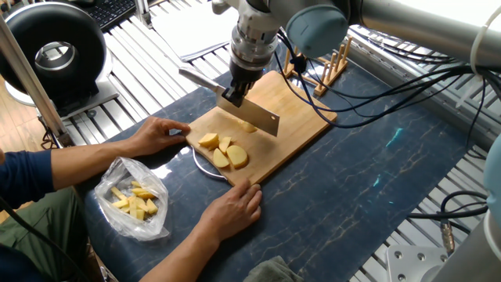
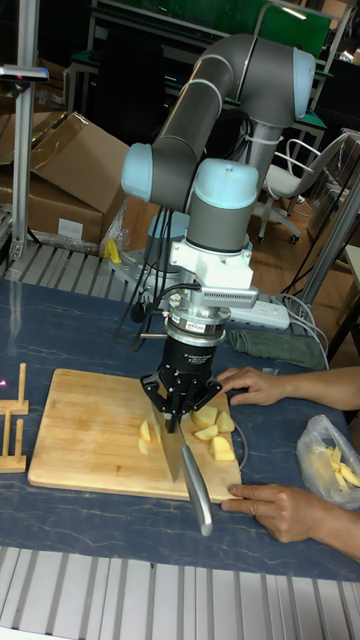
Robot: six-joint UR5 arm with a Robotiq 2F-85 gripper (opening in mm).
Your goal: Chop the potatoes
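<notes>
The gripper (image 1: 236,92) was seen clamped on a cleaver next to the handle, fingers closed against the blade. The blade was held edge-down over the wooden cutting board (image 1: 301,125), just above or touching two pale potato pieces (image 1: 249,126); contact could not be resolved in either view. The remaining potatoes (image 1: 223,151), a cluster of rounded pieces, were lying near the board's front corner, apart from the blade. In the tall fixed view the knife (image 2: 178,455) was seen end-on, with two small pieces beside it and the others (image 2: 214,428) on the far side.

The step in hand was judged to be a downward chop on the two pieces. For a clean cut, the blade should be kept vertical and brought straight down through the middle of the pieces, stopping at the board surface without side drift.

Two human hands were noted steadying the board: one (image 1: 159,134) at its left edge, one (image 1: 233,209) at the front corner. Both were close to the potato cluster, so room toward the front was judged tight. Open board was available behind and to the right of the blade. A wooden rack (image 1: 322,66) stood beyond the far corner, and a plastic bag of yellow pieces (image 1: 135,199) lay on the mat, well clear.
</notes>
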